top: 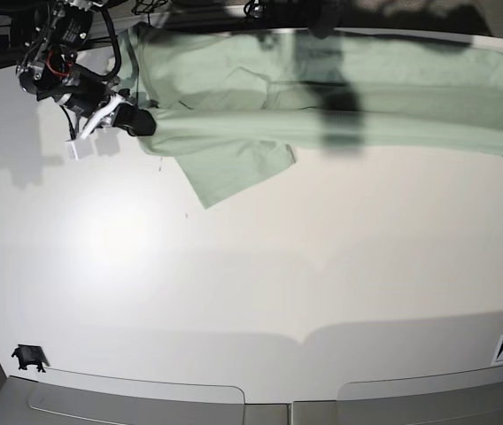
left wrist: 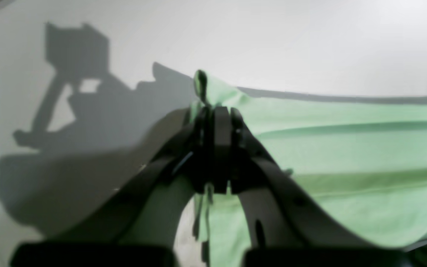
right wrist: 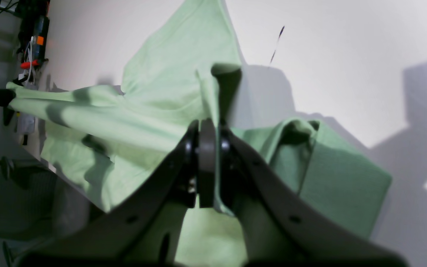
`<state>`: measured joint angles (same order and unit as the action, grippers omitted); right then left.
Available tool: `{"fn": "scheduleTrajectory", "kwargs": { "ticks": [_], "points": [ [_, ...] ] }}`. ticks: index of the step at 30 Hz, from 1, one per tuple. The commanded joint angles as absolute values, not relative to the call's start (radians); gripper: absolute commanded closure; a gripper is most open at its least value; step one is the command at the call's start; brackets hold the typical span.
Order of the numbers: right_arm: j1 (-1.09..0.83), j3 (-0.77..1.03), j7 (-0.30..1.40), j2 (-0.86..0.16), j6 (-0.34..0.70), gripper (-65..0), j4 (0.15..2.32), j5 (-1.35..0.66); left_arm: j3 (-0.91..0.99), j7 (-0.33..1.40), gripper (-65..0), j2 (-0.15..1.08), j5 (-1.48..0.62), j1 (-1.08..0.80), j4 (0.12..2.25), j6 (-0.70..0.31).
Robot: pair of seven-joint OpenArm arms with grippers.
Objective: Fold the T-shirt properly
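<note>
One pale mint-green cotton T-shirt [top: 322,97] lies stretched across the far side of the one white table [top: 260,274], pulled taut between two arms. In the base view, the shirt runs as a long band from the gripper at that view's left to the one at its far right edge, with one short sleeve [top: 234,173] hanging down onto the table as a loose flap below the band.

The right gripper [right wrist: 208,126] has its two dark jaws pressed together on a pinched fold of the green fabric; cloth rises above the fingertips and more shows below them between the jaw arms. In the right wrist view, a stretched ridge of the shirt leads off to the left, where the other gripper's dark tip holds its far end, and a folded patch of fabric lies on the table to the right.

The left gripper [left wrist: 217,115] is likewise clamped narrow on the shirt, a small tuft of green cloth sticking up above its closed fingertips. In the left wrist view, the fabric runs away to the right in several long horizontal folds, and the arm's shadow falls on the table at left.

Both pinched edges appear lifted slightly off the table surface. Two grippers, one shirt, each gripper holding one end.
</note>
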<state>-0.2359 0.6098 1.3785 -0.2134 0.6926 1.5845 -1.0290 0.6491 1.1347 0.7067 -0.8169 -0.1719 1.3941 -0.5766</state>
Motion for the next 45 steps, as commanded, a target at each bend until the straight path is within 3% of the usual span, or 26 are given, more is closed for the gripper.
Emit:
{"fn": "scheduleTrajectory", "kwargs": {
  "ticks": [1, 5, 7, 10, 13, 21, 26, 31, 33, 37, 45],
  "points": [
    [-0.23, 0.615, 1.364, -0.23, 0.698, 0.0, 1.604, -1.051, 0.661, 1.126, 0.0, 0.738, -0.812, -0.165, 1.411, -0.577],
    [-0.23, 0.615, 1.363, -0.23, 0.698, 0.0, 1.604, -1.05, 0.661, 1.137, 0.0, 0.738, -0.812, -0.17, 1.411, -0.577],
    [-0.23, 0.615, 1.363, -0.23, 0.698, -0.9, 1.604, -1.05, 0.661, 1.139, -5.8, 0.738, -0.812, -0.17, 1.411, -0.577],
    [-0.23, 0.615, 1.363, -0.23, 0.698, -10.5, 1.604, -1.051, 0.661, 1.148, -12.6, 0.745, -0.812, -0.17, 1.411, -0.577],
    [-0.23, 0.615, 1.363, -0.23, 0.698, -12.8, 1.605, -1.052, 0.661, 1.155, -16.0, 0.775, -0.812, -0.169, 1.411, -0.577],
    [-0.215, 0.616, 1.331, -0.23, 0.698, -12.8, 1.711, -1.103, 0.662, 1.089, -16.2, 0.903, -0.812, -0.168, 1.411, -0.576],
    [-0.142, 0.616, 1.312, -0.229, 0.698, -12.8, 1.745, -1.098, 0.662, 1.034, -16.2, 0.919, -0.812, -0.168, 1.411, -0.576],
    [-0.068, 0.613, 1.207, -0.218, 0.698, -12.8, 1.744, -0.912, 0.662, 1.017, -16.2, 0.905, -0.812, -0.168, 1.411, -0.576],
    [-0.056, 0.598, 1.152, -0.216, 0.698, -16.9, 1.74, -0.794, 0.662, 1.008, -16.2, 0.903, -0.812, -0.168, 1.411, -0.576],
    [-0.059, 0.517, 1.048, -0.216, 0.698, -31.9, 1.691, -0.651, 0.661, 0.969, -16.2, 0.898, -0.812, -0.168, 1.411, -0.576],
    [-0.009, 0.317, 0.833, -0.207, 0.686, -32.7, 1.446, -0.518, 0.661, 0.963, -16.2, 0.892, -0.812, -0.168, 1.408, -0.576]
  ]
}}
